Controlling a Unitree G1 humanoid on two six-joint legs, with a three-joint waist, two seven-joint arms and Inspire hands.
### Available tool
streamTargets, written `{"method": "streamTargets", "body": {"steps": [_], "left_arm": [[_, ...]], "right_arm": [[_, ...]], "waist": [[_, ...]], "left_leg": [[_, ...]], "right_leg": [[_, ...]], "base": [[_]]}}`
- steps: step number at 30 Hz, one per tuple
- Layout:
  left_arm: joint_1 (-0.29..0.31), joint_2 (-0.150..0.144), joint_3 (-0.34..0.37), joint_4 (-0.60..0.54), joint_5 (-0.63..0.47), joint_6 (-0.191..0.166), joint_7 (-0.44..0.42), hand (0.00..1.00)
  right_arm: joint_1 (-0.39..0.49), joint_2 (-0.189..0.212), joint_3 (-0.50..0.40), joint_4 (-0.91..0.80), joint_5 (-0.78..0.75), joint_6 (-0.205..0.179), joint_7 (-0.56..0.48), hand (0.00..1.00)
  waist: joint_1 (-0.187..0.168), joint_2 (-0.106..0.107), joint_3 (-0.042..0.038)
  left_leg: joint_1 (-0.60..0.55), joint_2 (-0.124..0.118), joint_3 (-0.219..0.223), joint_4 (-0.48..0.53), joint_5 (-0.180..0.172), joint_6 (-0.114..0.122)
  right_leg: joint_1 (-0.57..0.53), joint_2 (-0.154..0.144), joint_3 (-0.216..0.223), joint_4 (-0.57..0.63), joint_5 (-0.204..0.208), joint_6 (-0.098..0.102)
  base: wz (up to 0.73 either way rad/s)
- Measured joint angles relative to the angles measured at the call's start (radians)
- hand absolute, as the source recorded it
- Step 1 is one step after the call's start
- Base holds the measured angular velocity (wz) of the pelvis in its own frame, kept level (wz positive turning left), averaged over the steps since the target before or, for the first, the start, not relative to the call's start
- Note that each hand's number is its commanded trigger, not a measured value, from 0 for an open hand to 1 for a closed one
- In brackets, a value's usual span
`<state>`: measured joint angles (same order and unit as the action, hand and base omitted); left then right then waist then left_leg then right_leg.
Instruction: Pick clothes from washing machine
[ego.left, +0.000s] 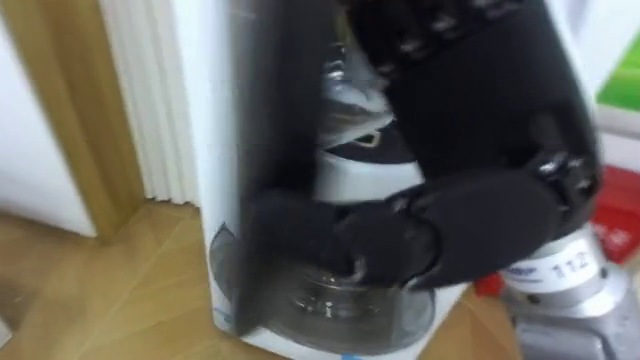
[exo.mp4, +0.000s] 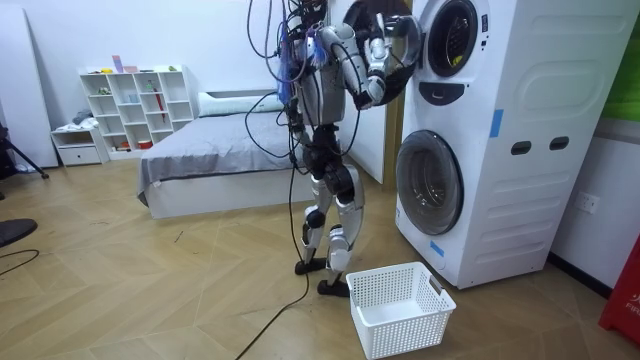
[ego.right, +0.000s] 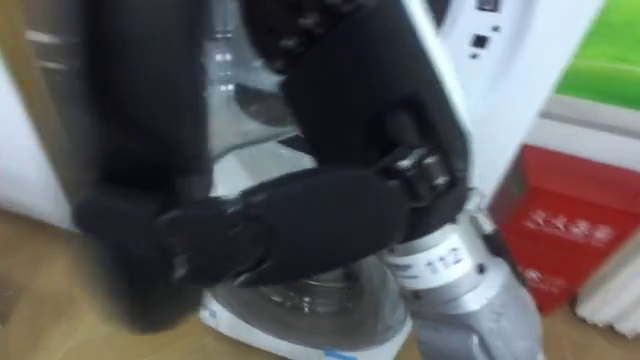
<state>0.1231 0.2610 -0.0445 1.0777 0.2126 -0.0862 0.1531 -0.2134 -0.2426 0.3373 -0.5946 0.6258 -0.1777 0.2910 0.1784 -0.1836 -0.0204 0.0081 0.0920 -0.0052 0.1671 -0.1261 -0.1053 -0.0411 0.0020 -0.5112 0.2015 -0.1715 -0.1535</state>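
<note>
Our black right hand (ego.left: 385, 245) is open at the dark edge of the open door (ego.left: 285, 150) on the upper white washing machine (exo.mp4: 455, 45). Clothes inside are hidden from us.

On the wood floor (exo.mp4: 150, 280) up front, a white slatted basket (exo.mp4: 400, 305), upright and open-topped. Farther back, a bed (exo.mp4: 220, 150) under a grey cover, with a white cubby shelf (exo.mp4: 140, 100) against the wall near it and a low white cabinet (exo.mp4: 78, 148) to the room view's left of that. In the eye views, a red box (ego.right: 560, 240) low on the right beneath a green panel (ego.right: 600, 60), and a wooden door frame (ego.left: 70, 120) on the left.
</note>
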Motion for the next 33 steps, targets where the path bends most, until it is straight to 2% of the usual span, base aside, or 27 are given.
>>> {"method": "streamTargets", "body": {"steps": [2, 5, 8, 11, 13, 17, 21, 23, 25, 27, 29, 31, 33], "left_arm": [[0.003, -0.001, 0.000, 0.003, 0.001, -0.001, 0.011, 0.00], [0.004, 0.002, 0.001, 0.027, 0.001, 0.000, 0.024, 0.00], [0.010, 0.005, 0.000, 0.045, 0.001, 0.012, 0.035, 0.00], [0.010, 0.004, -0.002, 0.045, 0.000, 0.014, 0.036, 0.00], [0.012, 0.004, -0.003, 0.045, 0.000, 0.014, 0.038, 0.00], [0.012, 0.004, -0.006, 0.043, 0.000, 0.013, 0.044, 0.00], [0.012, 0.003, -0.006, 0.041, 0.001, 0.013, 0.044, 0.00], [0.007, 0.003, -0.007, 0.042, 0.004, 0.014, 0.043, 0.00], [0.006, 0.002, -0.008, 0.042, -0.003, 0.015, 0.043, 0.00], [0.008, 0.002, -0.007, 0.042, -0.003, 0.017, 0.044, 0.00], [0.010, -0.003, 0.007, 0.042, -0.005, 0.019, 0.048, 0.00], [0.017, -0.005, 0.010, 0.042, -0.006, 0.019, 0.061, 0.00], [0.019, -0.012, 0.022, 0.042, -0.006, 0.019, 0.062, 0.00]], "right_arm": [[-0.005, -0.007, 0.053, 0.000, 0.000, 0.006, 0.055, 0.00], [-0.004, -0.037, 0.097, 0.007, -0.006, 0.012, 0.116, 0.00], [-0.003, -0.045, 0.115, 0.027, -0.007, 0.030, 0.159, 0.00], [-0.003, -0.047, 0.116, 0.041, -0.006, 0.030, 0.179, 0.00], [-0.002, -0.048, 0.123, 0.041, -0.006, 0.030, 0.188, 0.00], [-0.002, -0.051, 0.151, 0.041, -0.009, 0.030, 0.201, 0.00], [-0.002, -0.063, 0.150, 0.041, -0.018, 0.030, 0.203, 0.00], [-0.002, -0.069, 0.145, 0.041, -0.021, 0.039, 0.202, 0.00], [-0.003, -0.069, 0.143, 0.040, -0.039, 0.046, 0.192, 0.00], [-0.003, -0.071, 0.130, 0.037, -0.066, 0.048, 0.174, 0.00], [-0.002, -0.077, 0.082, 0.036, -0.092, 0.050, 0.134, 0.00], [-0.001, -0.086, 0.029, 0.032, -0.114, 0.050, 0.103, 0.00], [0.010, -0.086, -0.054, 0.032, -0.122, 0.048, 0.044, 0.00]], "waist": [[0.007, -0.008, 0.0028], [0.045, -0.005, 0.0055], [0.050, -0.005, 0.0074], [0.061, -0.001, 0.0122], [0.069, 0.002, 0.0162], [0.070, 0.002, 0.0163], [0.069, 0.002, 0.0170], [0.050, 0.004, 0.0236], [0.053, 0.006, 0.0267], [0.047, 0.008, 0.0292], [0.043, 0.010, 0.0305], [0.017, 0.013, 0.0321], [-0.012, 0.026, 0.0387]], "left_leg": [[0.005, -0.001, -0.004, 0.001, -0.001, 0.001], [0.002, -0.004, -0.009, 0.001, -0.008, 0.007], [-0.006, -0.013, -0.029, 0.001, -0.010, 0.011], [-0.018, -0.014, -0.033, 0.001, -0.017, 0.021], [-0.020, -0.017, -0.039, -0.001, -0.018, 0.024], [-0.022, -0.019, -0.046, -0.001, -0.018, 0.023], [-0.012, -0.027, -0.055, -0.002, -0.019, 0.027], [-0.003, -0.035, -0.058, -0.003, -0.019, 0.027], [0.006, -0.037, -0.043, -0.005, -0.022, 0.032], [0.007, -0.037, -0.019, -0.005, -0.024, 0.035], [0.015, -0.037, 0.001, -0.008, -0.028, 0.039], [0.021, -0.036, 0.007, -0.007, -0.032, 0.043], [0.031, -0.034, 0.036, -0.007, -0.037, 0.047]], "right_leg": [[0.023, -0.001, -0.023, -0.013, -0.003, 0.008], [0.029, -0.004, -0.031, -0.015, 0.001, 0.016], [0.031, -0.013, -0.052, -0.013, -0.002, 0.028], [0.024, -0.015, -0.056, -0.011, -0.006, 0.055], [0.024, -0.017, -0.060, -0.011, -0.008, 0.061], [0.025, -0.019, -0.065, -0.013, -0.016, 0.075], [0.037, -0.021, -0.065, -0.014, -0.018, 0.078], [0.052, -0.022, -0.033, -0.014, -0.011, 0.065], [0.054, -0.022, -0.003, -0.016, -0.013, 0.052], [0.054, -0.022, 0.008, -0.017, -0.013, 0.053], [0.045, -0.020, 0.038, -0.018, -0.012, 0.055], [0.046, -0.018, 0.050, -0.019, -0.011, 0.057], [0.048, -0.013, 0.077, -0.020, -0.003, 0.059]], "base": [[0.38], [0.11], [0.24], [0.11], [0.07], [0.07], [0.10], [0.27], [-0.06], [-0.20], [-0.35], [-0.26], [-0.29]]}}
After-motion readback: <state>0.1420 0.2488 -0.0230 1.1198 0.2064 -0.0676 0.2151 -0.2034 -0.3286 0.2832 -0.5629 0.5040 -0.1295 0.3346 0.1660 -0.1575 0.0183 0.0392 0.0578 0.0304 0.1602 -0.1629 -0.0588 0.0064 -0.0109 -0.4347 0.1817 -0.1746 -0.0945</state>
